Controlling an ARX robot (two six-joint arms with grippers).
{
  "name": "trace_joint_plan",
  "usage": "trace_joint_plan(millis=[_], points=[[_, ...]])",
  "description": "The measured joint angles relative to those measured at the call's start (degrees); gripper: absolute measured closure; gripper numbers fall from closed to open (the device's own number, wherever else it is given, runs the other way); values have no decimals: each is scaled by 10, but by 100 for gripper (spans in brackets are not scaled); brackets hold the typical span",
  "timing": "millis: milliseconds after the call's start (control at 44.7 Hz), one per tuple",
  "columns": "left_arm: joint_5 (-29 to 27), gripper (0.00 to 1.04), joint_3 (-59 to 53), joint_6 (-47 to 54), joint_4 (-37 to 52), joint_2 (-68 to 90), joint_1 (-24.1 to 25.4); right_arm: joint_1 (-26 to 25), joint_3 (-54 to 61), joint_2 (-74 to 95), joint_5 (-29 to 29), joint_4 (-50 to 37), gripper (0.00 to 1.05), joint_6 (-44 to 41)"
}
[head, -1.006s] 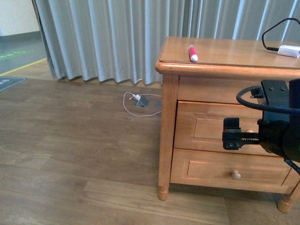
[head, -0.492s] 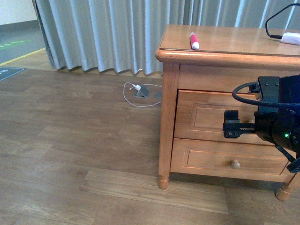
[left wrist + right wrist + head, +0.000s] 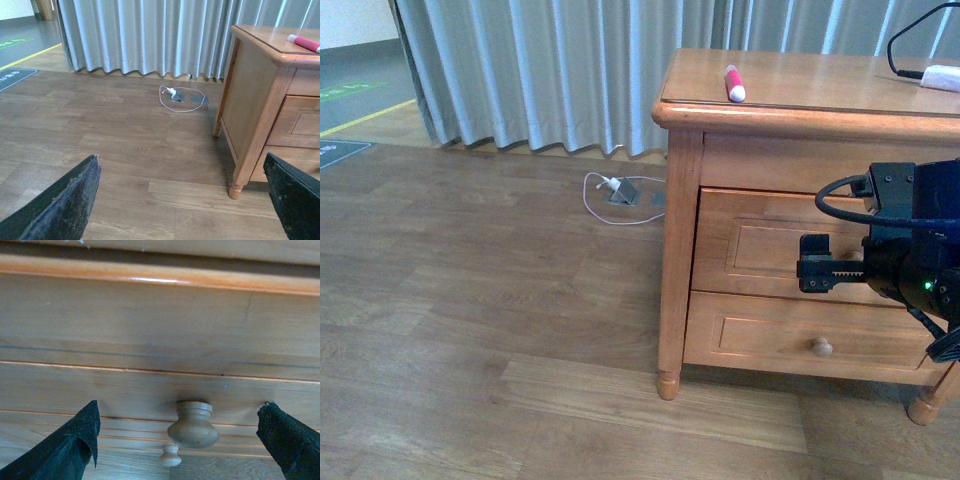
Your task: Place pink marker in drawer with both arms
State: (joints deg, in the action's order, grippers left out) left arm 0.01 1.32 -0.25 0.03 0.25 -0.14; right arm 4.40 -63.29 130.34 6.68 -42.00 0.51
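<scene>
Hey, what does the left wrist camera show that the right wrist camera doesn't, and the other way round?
Only the left wrist view shows the short pink marker lying on the cabinet top, the grey pleated curtain, the wooden plank floor and a white cable loop on it. Only the right wrist view shows the round wooden knob of the taller drawer up close, not gripped, with a smaller knob beyond. Both share the honey-coloured wooden cabinet and black jaws spread wide.
</scene>
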Motion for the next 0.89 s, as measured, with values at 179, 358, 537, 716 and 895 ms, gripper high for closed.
trace_joint_plan(millis=[179,358,537,716,895], points=[[0,6,0,0,0,0,0,-3,-7,12,0,10,8,-6],[0,6,0,0,0,0,0,-6,-7,13,2,3,9,-7],[0,6,0,0,0,0,0,-7,-7,13,10,-2,31,-8],[0,6,0,0,0,0,0,-10,-7,14,8,-2,55,-7],[0,6,0,0,0,0,0,-7,-7,14,5,0,78,-6]])
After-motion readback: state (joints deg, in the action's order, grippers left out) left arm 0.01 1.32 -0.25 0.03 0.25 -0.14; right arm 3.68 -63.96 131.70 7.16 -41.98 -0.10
